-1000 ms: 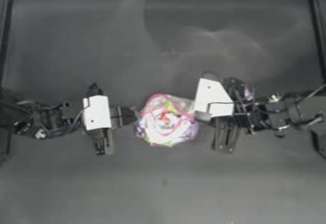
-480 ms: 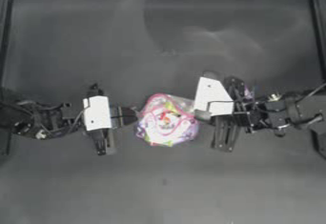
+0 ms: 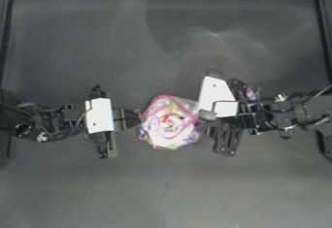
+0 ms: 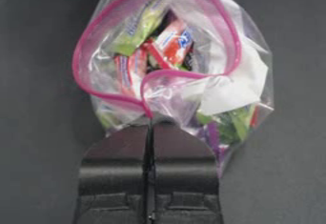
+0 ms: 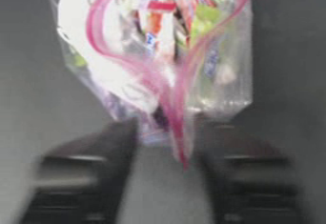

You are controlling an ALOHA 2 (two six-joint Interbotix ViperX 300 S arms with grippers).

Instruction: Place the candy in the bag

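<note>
Dark table (image 3: 166, 38) (raised rim at edges).

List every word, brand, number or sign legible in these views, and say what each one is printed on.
None can be read.
Sweet wrappers inside the bag: blue lettering on a red-and-white wrapper and on a green one, too blurred to read.
White patch on the bag's side: no print shows.
Left end effector, shut on the bag's pink strip, and right end effector, open around it: no markings show.

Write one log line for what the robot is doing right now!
left gripper: shut on bag rim | right gripper: open, astride rim | bag mouth: open
</note>
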